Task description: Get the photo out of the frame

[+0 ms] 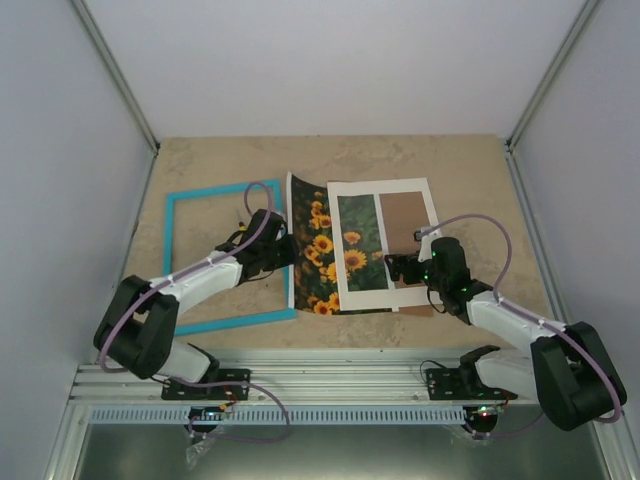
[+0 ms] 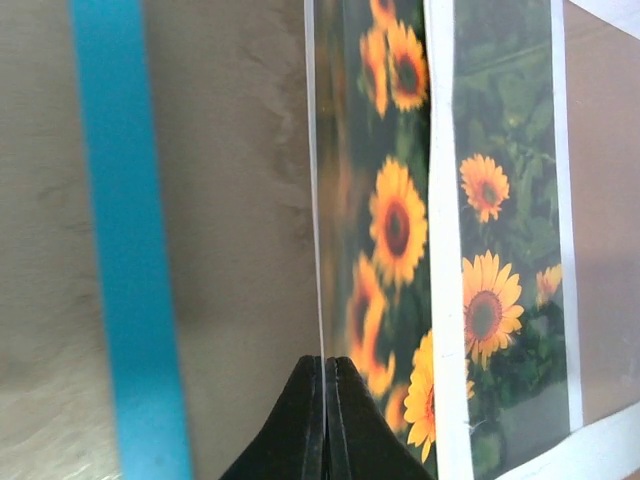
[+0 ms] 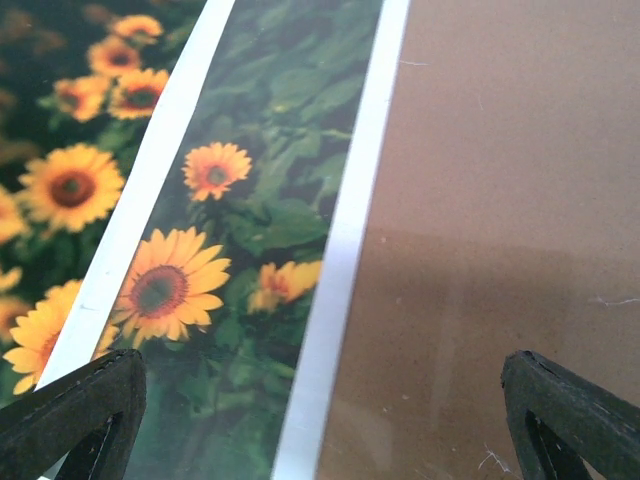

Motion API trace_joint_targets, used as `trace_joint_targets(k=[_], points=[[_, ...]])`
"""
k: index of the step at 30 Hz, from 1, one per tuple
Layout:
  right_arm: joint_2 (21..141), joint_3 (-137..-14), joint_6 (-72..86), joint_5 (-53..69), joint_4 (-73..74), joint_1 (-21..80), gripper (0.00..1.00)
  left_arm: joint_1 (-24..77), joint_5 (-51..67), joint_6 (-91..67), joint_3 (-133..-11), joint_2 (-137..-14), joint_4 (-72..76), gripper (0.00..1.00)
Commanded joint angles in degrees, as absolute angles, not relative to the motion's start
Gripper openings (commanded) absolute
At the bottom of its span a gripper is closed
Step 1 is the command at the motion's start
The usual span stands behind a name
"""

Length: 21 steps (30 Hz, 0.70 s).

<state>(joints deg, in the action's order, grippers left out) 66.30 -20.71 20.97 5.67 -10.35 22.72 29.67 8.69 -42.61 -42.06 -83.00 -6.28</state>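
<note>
ok so the turquoise frame is lying flat on the left side of the beige stone-look table and it's just an open rectangle, you can see tabletop right through it

the sunflower photo sits just right of the frame, outside it. Its left edge is lifted off the table and curls upward, while the right part is tucked under the white mat. Through the mat's window you get sunflowers in the left half and the brown backing board in the right half

left gripper reaches across the frame's right bar and has its jaws pinched tight together on that raised left edge of the photo. In the left wrist view the sheet runs edge-on straight up from between the fingertips

right gripper is over the mat window with jaws spread wide, holding nothing. One fingertip sits above the flowers, the other over the brown board. Can't tell if either actually touches the surface
</note>
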Motion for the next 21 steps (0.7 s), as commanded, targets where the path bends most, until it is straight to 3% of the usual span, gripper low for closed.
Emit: trace_joint_targets(k=[1, 21], points=[[65.1, -20.9, 20.5, 4.9, -10.6, 23.2, 0.98, 29.3, 0.8, -40.5, -44.3, -78.7, -15.5, 0.0], [65.1, -20.9, 20.8, 4.3, -10.8, 23.1, 0.98, 29.3, -14.3, -34.7, -60.0, -63.6, -40.2, 0.0]])
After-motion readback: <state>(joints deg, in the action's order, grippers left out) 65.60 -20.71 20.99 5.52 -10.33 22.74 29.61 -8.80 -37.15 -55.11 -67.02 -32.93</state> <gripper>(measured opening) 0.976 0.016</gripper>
